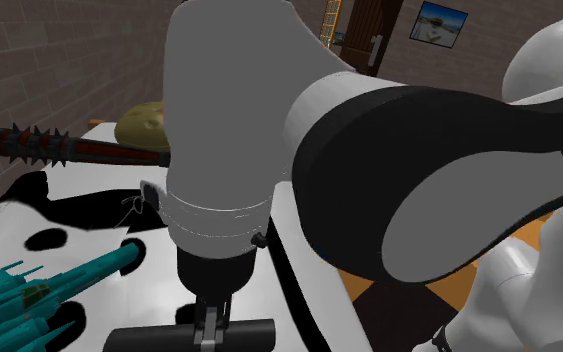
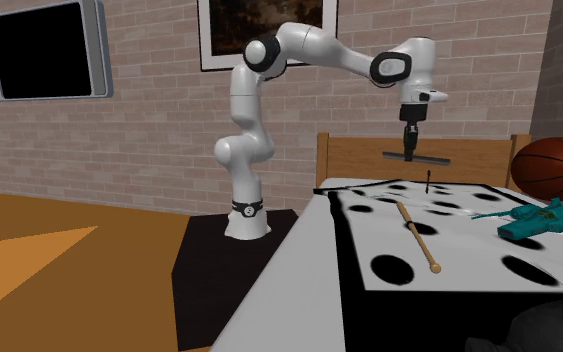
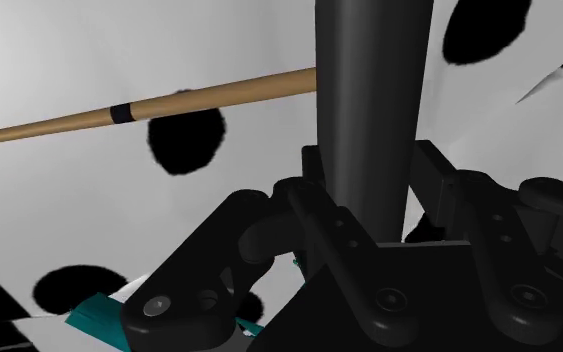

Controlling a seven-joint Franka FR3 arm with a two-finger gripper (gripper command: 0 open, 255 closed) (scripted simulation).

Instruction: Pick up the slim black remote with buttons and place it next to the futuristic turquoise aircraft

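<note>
**Item 1, tool**. It is closed on the slim black remote, gripped near the middle so the bar hangs level and crosswise under the fingers. Your arm holds it in the air, well above the bed and toward the headboard end. A centre grip probably serves to balance a long, thin bar during carrying.

**Item 2, turquoise aircraft**. It lies on the cow-patterned cover toward the second exterior view's right, well apart from the remote. This is your destination marker. The lift looks done, while the carry and the set-down are not yet done.

**Item 3, wooden bat**. It lies flat on the cover, running near to far, between the remote's position and the aircraft. Your path is likely to pass over it, and the present height looks enough to clear it.

**Item 4, basketball**. It sits beyond the aircraft, at the far right.

**Item 5, spiked dark club** **and tan lump**. Both lie at the far side in the shoulder view, apart from the aircraft.

**Containers.** None to enter. Everything lies loose on the cover, so you will be placing onto open fabric. Choose a bare patch just beside the aircraft, and lower the remote flat so it does not tip onto the model.
</note>
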